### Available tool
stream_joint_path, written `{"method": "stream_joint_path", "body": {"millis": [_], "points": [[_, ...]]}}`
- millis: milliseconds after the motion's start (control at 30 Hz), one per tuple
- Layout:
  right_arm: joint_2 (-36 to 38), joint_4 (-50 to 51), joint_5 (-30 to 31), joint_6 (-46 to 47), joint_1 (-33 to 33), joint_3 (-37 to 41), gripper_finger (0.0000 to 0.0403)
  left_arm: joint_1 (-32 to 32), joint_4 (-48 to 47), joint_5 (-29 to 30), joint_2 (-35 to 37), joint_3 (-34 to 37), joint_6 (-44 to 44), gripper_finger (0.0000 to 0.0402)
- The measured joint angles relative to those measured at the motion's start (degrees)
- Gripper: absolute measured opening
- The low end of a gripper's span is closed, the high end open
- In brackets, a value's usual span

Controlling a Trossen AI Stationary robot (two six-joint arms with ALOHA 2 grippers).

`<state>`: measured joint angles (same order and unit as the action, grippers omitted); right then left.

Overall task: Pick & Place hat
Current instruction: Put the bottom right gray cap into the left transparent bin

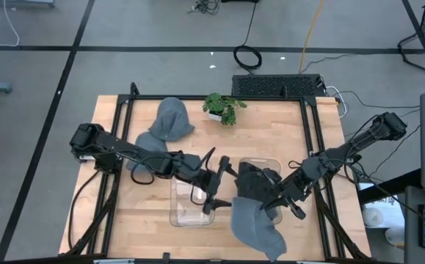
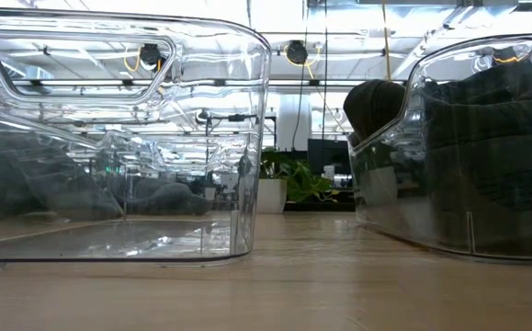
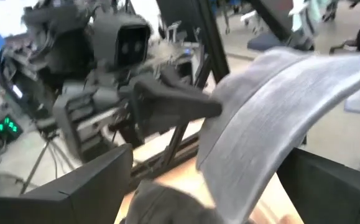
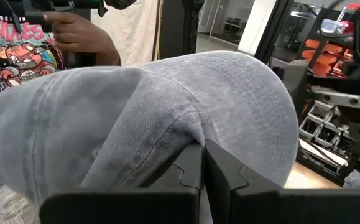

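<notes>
A light grey cap [image 1: 256, 227] is held up in the air near the table's near edge, just in front of the right clear bin [image 1: 271, 163]. My right gripper [image 1: 274, 207] is shut on it, and its crown [image 4: 229, 93] fills the right wrist view. My left gripper [image 1: 219, 183] is open over the gap between the two bins, pointing at the cap; the cap's curved brim [image 3: 273, 118] shows ahead of it. A second grey cap [image 1: 172, 121] lies on the table's far left part. A dark hat [image 1: 255, 180] lies inside the right bin. My right gripper pinches a raised fold of the grey cap's crown cloth [image 4: 183, 134] between its two fingers [image 4: 220, 171]. The fingers reach in nearly level from the table's right. The brim [image 3: 273, 118] stands up off the table; the cap's lower edge is clear of the table too.
The left clear bin [image 1: 191, 204] stands beside the right one [image 2: 468, 138]; in the low view both stand close in front. A small potted plant [image 1: 223, 108] stands at the far edge. A person's hand [image 4: 80, 34] shows beyond the table. Bare wood lies near the left edge.
</notes>
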<state>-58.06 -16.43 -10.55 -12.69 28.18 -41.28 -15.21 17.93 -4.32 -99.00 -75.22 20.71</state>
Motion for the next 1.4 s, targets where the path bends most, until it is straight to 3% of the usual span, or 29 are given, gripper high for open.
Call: {"method": "stream_joint_path", "body": {"millis": [100, 267, 567, 800, 1200, 1300, 1400], "points": [[0.0, 0.0, 0.0, 0.0, 0.0, 0.0, 0.0000, -0.7, 2.1, -1.3, -0.2, 0.0, -1.5, 0.0380], [0.0, -0.2, 0.0, 0.0, 0.0, 0.0, 0.0000, -0.9, 5.8, -6.1, -2.4, -0.1, -2.2, 0.0316], [0.0, -0.9, 0.0, -0.2, 0.0, 0.0, 0.0000, -2.4, 11.3, -5.7, -7.7, 0.0, 2.7, 0.0221], [0.0, -0.9, 0.0, -0.1, 0.0, 0.0, 0.0000, -3.3, 15.0, -5.7, -7.7, 0.0, 2.9, 0.0190], [0.0, -0.8, 0.0, 0.0, -0.1, 0.0, 0.0000, -3.7, 15.7, -5.7, -7.7, 0.0, 3.0, 0.0171], [0.0, -0.8, 0.1, 0.0, -0.1, 0.0, 0.0000, -3.7, 15.2, -5.7, -7.7, 0.0, 3.9, 0.0132], [0.0, -0.8, 0.1, 0.0, -0.1, 0.0, 0.0000, -3.7, 15.3, -5.2, -7.6, 0.0, 6.2, 0.0061]]}}
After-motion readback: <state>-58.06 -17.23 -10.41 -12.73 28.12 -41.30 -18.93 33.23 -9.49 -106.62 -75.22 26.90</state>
